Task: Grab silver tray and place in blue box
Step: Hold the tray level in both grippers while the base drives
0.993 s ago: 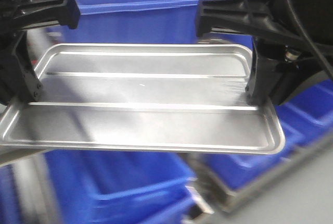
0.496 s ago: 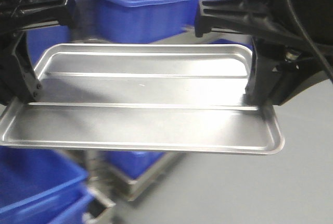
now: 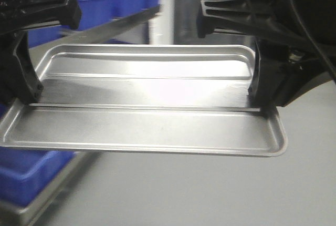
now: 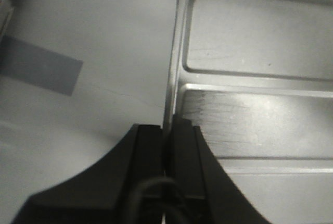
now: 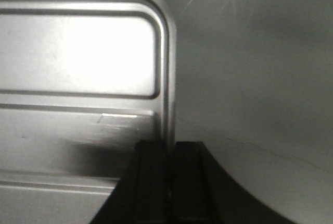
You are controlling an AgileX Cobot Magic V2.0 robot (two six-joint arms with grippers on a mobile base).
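The silver tray [image 3: 147,105] is held level in the air between my two grippers, above the grey floor. My left gripper [image 3: 26,97] is shut on the tray's left rim; the left wrist view shows its jaws pinching the rim of the tray [image 4: 250,78], with the left gripper [image 4: 167,140] at the edge. My right gripper [image 3: 257,97] is shut on the right rim; in the right wrist view the right gripper [image 5: 170,153] clamps the rim of the tray [image 5: 78,57]. A blue box [image 3: 89,0] stands at the far left, behind the tray.
Another blue crate [image 3: 26,176] sits at the lower left on a metal rack frame [image 3: 47,197]. A steel rail [image 3: 115,26] runs diagonally behind the tray. Grey floor [image 3: 210,189] lies below and to the right. A dark tape patch [image 4: 44,70] marks the floor.
The whole view has swung: the blue crates behind and below the tray have slid to the left, and grey floor now lies under it. Both grippers keep the same hold on the tray.
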